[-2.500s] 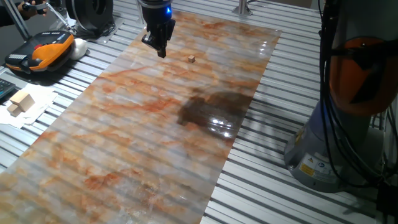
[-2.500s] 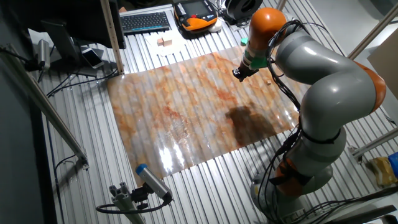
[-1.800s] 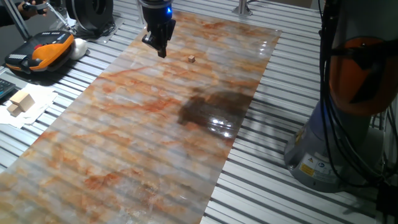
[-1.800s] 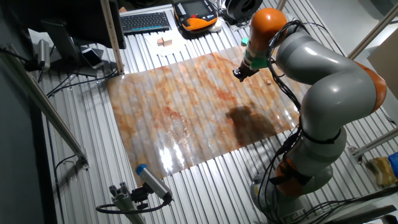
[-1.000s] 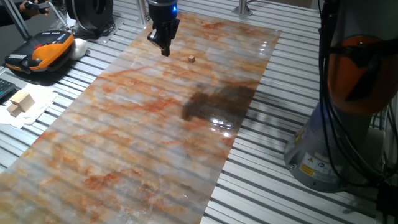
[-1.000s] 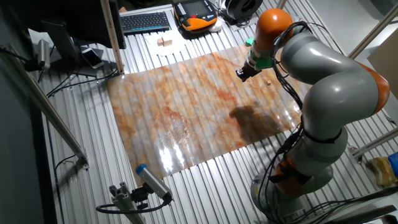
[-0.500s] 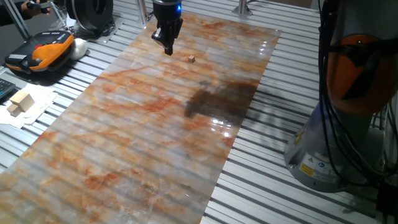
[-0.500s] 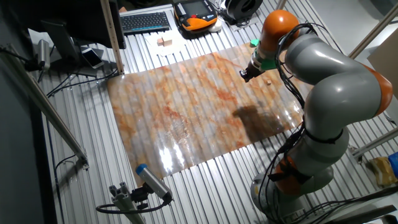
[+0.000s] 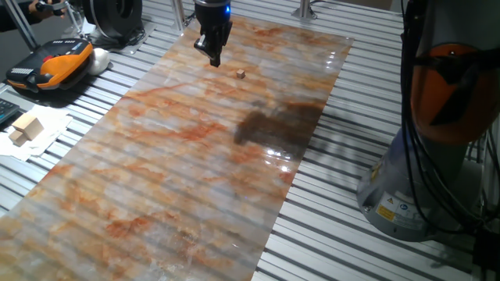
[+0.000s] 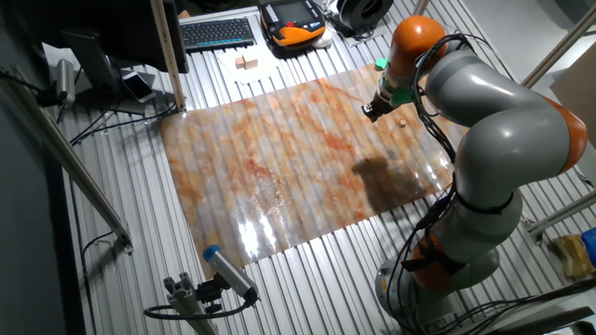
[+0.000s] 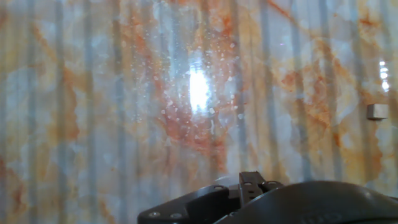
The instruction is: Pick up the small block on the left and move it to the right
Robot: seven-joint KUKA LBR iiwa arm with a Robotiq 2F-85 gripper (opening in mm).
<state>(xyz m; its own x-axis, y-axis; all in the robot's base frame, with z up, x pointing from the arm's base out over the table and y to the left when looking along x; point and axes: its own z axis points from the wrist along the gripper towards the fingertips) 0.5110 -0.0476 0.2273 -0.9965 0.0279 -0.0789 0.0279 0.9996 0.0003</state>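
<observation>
The small block is a tiny tan cube lying on the marbled sheet. It also shows in the other fixed view and at the right edge of the hand view. My gripper hangs well above the sheet, just left of the block and apart from it. It also shows in the other fixed view. Its fingers taper together to one point and hold nothing. In the hand view only the dark underside of the hand shows at the bottom.
Two larger pale wooden blocks on white paper lie off the sheet at the left. An orange and black pendant lies at the back left. A keyboard is in front of it. The arm's base stands to the right.
My gripper has moved steadily to the right along the far side of the sheet, closer to the small block. The block has not moved.
</observation>
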